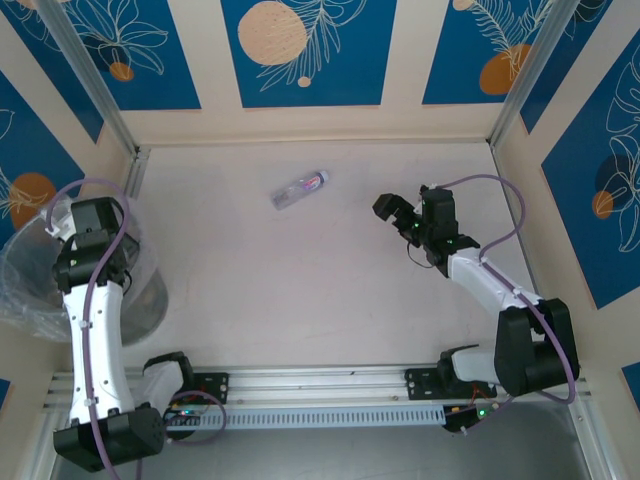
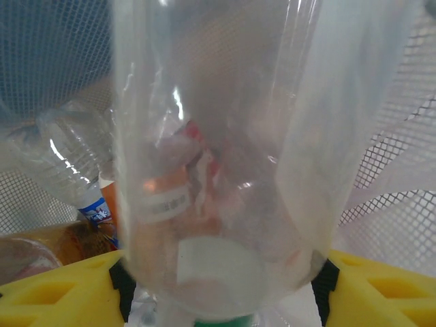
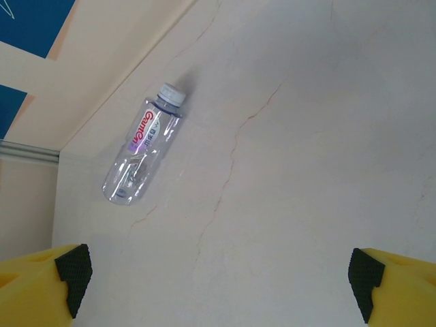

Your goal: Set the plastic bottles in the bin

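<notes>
- Step in hand: drop-off. The left fingers (image 2: 48, 293) hang inside the bin (image 2: 402, 177), with the green-cap bottle (image 2: 218, 170) between them, cap down at bottom centre of the left wrist view.
- The pads (image 2: 121, 286) sit at both flanks of that bottle. Cannot tell whether they pinch it or have let go.
- The bin is at far left in the top view, under the left arm.
- Binned bottles (image 2: 68, 163): a clear one with a blue label at left of the left wrist view, a brown one at lower left.
- The right fingers (image 3: 71, 269) are spread wide with nothing between them, over the bench (image 1: 300, 300) right of centre in the top view.
- The loose bottle (image 1: 300, 188) lies on its side on the bench, upper middle of the top view, well apart from the bin. It is upper left in the right wrist view, cap toward the upper right.
- To do it well: spread the left fingers fully so the bottle falls clear of the pads, then lift straight up.
- Risk: the crinkled bag (image 1: 22, 285) could snag on a finger on the way out.
- Loose bottle is likely next. Grip across mid-body, square to its long axis, since it is round and may roll.
</notes>
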